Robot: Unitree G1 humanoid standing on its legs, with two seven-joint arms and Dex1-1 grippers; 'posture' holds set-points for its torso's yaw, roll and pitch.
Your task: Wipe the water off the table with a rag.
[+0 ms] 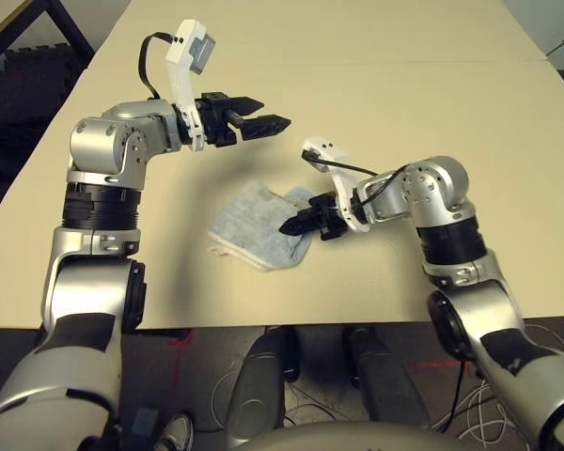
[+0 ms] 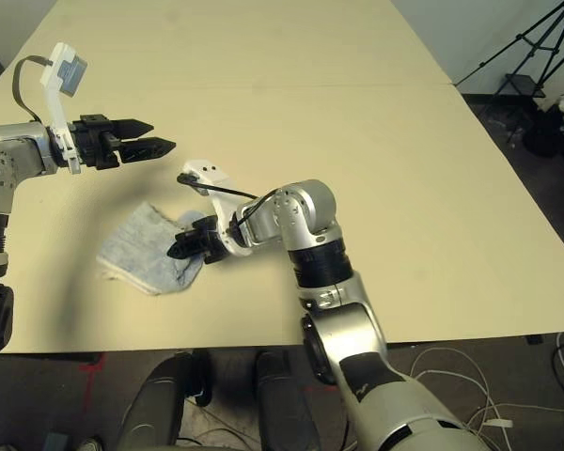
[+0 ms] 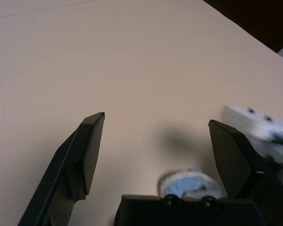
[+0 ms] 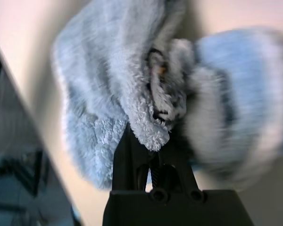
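Near the robot's side of the broad, pale beige wood-look table, a soft grey-blue terry cloth rag with a whitish edge lies loosely bunched, part of it gathered up in the black two-fingered right gripper. Those fingers are pressed together on a fold of the cloth, with the rest of it spread out beside them on the tabletop. The black two-fingered left gripper hangs over the table, a little farther from the robot's body than the rag, its fingers spread and nothing between them. From where I stand, the job looks to be at picking up the rag, with the right arm doing the work and the left one simply keeping out of the way. I can't pick out any water on the bare surface, so how much wiping is needed is hard to judge. The next move, I'd say, calls for keeping that pinch firm and lifting the cloth off the table. Bunched as it is, the rag might skim over a patch or fold under itself, so a wider spread would serve better.
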